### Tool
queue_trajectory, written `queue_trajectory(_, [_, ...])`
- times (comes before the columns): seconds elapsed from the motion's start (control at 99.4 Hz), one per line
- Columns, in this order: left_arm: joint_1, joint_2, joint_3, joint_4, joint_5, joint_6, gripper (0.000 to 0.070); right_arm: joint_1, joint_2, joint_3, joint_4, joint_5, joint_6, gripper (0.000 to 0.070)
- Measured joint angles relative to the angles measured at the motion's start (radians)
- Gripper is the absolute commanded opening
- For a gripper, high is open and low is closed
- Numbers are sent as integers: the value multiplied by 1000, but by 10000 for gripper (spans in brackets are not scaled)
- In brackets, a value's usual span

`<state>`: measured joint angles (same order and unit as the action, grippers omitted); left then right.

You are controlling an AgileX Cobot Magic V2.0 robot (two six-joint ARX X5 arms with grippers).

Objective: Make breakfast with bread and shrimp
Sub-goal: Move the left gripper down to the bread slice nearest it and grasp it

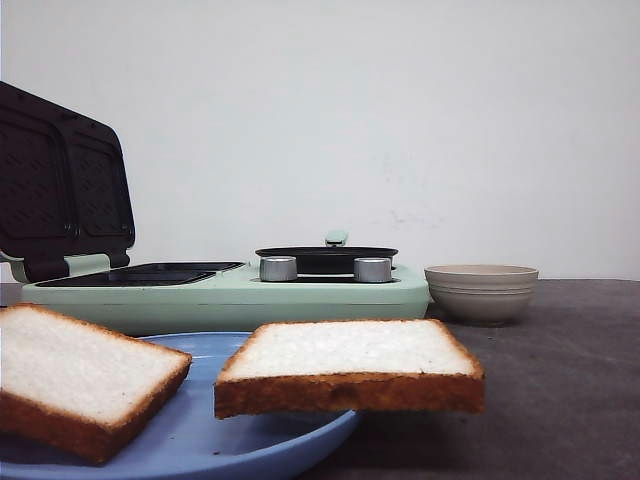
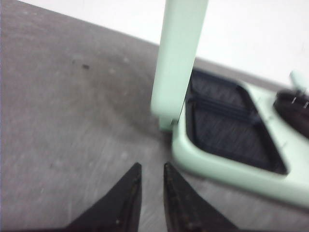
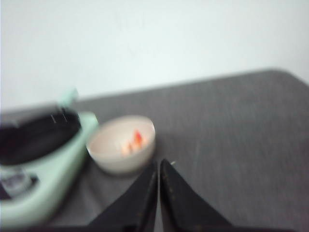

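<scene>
Front view, going left to right: two bread slices on a blue plate [image 1: 200, 440] at the near left. The left slice [image 1: 75, 375] lies tilted on the plate and is cut off by the frame edge; the right slice [image 1: 350, 362] lies flat and sticks out past the plate's rim on the right. Behind them is one mint-green sandwich maker [image 1: 230, 292] with its dark lid [image 1: 62, 185] standing open on the left and a small black pan [image 1: 326, 257] on its right half, with two silver knobs in front of the pan. Right of that, just beside the appliance, is one beige bowl [image 1: 481, 290] on the grey table [image 1: 560, 380]. No arms show up in this view, and I can't read any brand or writing anywhere.

Left wrist cam: the left gripper [image 2: 150, 170] hangs over bare table beside the open maker, fingertips only a narrow slit apart, nothing between them.

Right wrist cam is blurry, but the right gripper [image 3: 159, 165] has its fingers pressed practically together, holding nothing, tips near the bowl. Inside the bowl are the shrimp [image 3: 133, 142], reddish-orange bits; too smeared to count properly.
</scene>
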<state>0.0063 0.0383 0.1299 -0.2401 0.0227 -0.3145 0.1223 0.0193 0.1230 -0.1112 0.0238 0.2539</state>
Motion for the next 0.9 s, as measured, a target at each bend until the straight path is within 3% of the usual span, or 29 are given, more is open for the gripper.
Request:
queue_trajectory(0.151, [0,108,175,-25,2,-31,4,0,108,154,-125,-1,35,3])
queue_trajectory(0.302, [0,302,396,-166,14,-33,4,0,296,319,-301,-7,42,3])
queue_trajectory(0.513, [0,576,663,-385,168,13,3,0,536,526,-440,-31,42,3])
queue_trajectory(0.674, [0,679,690,-525,284,20,3,0,597,552,-460,-49,42,3])
queue_trajectory(0.865, [0,716,690,-657,296,46,6,0,597,552,-521,-125,42,3])
queue_trajectory(0.905, [0,719,690,-678,301,61,34,0,597,552,-534,-143,42,3])
